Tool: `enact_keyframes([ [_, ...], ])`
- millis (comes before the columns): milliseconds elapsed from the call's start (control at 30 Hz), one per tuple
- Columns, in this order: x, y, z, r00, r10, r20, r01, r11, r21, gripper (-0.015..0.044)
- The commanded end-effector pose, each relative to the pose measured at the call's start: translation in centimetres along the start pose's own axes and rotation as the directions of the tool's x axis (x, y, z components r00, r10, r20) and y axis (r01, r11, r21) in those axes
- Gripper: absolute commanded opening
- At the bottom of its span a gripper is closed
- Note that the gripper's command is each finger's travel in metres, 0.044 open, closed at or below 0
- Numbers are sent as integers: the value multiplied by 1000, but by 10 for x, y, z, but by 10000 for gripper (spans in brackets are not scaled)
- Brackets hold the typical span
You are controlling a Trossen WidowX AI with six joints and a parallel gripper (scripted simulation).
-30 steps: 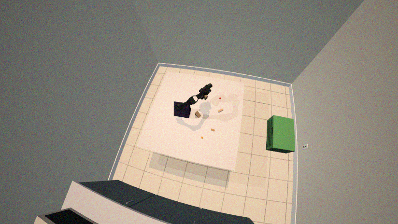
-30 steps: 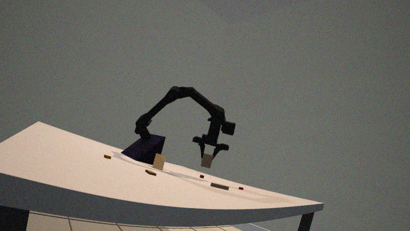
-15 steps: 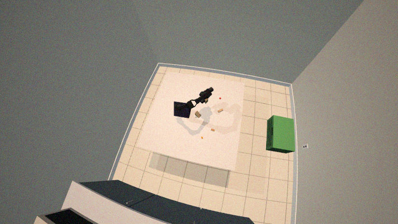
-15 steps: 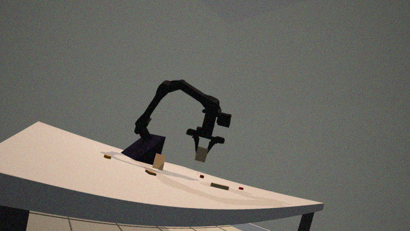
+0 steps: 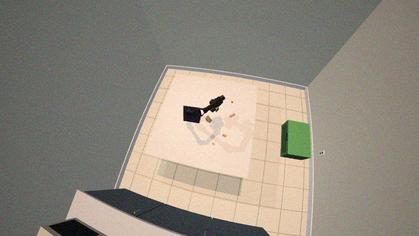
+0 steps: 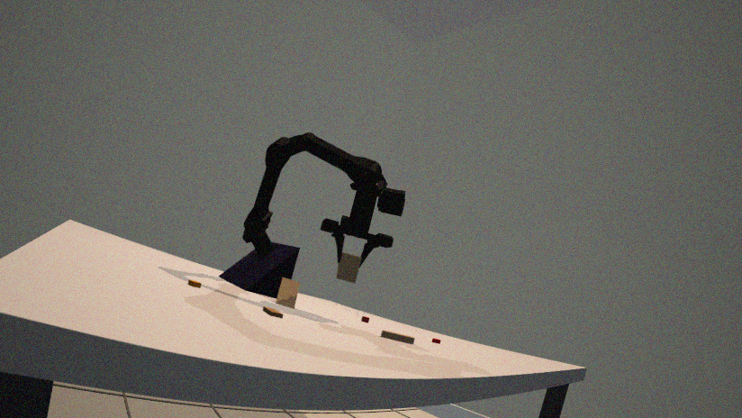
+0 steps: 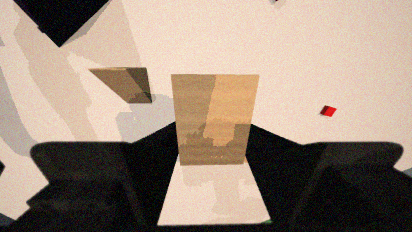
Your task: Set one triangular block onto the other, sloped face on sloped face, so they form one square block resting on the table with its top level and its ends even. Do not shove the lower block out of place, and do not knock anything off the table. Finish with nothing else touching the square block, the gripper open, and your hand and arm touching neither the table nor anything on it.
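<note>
My gripper (image 6: 349, 258) (image 7: 210, 124) is shut on one wooden triangular block (image 6: 348, 268) (image 7: 215, 117) and holds it well above the table. In the top view this held block (image 5: 216, 109) is partly hidden under the arm. The other triangular block (image 5: 208, 119) (image 6: 287, 293) (image 7: 122, 82) stands on the table close to the arm's base. In the wrist view it lies to the left of the held block, and the two are apart. Which way the held block's sloped face points is hard to tell.
A long wooden piece (image 5: 232, 115) (image 6: 397, 337), a shorter wooden piece (image 5: 224, 135) (image 6: 272, 312) and a small orange piece (image 5: 213, 144) (image 6: 194, 283) lie on the table. Small red cubes (image 6: 365, 319) (image 6: 436, 340) lie farther out; one red cube (image 5: 232, 101) (image 7: 328, 111) shows in the other views. The dark base stands beside the standing block.
</note>
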State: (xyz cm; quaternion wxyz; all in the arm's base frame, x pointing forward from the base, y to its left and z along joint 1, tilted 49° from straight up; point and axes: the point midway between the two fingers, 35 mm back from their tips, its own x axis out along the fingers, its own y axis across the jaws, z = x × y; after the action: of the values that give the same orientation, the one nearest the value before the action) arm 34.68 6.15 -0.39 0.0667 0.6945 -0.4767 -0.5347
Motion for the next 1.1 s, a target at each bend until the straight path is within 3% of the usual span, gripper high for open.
enact_keyframes([
  [0,-5,13,-9,1000,-3,-7,3,1000,1,0],
  [767,-20,111,-53,1000,12,-21,-12,1000,-2,0],
  [1067,-15,130,-49,1000,16,-23,-16,1000,-5,0],
])
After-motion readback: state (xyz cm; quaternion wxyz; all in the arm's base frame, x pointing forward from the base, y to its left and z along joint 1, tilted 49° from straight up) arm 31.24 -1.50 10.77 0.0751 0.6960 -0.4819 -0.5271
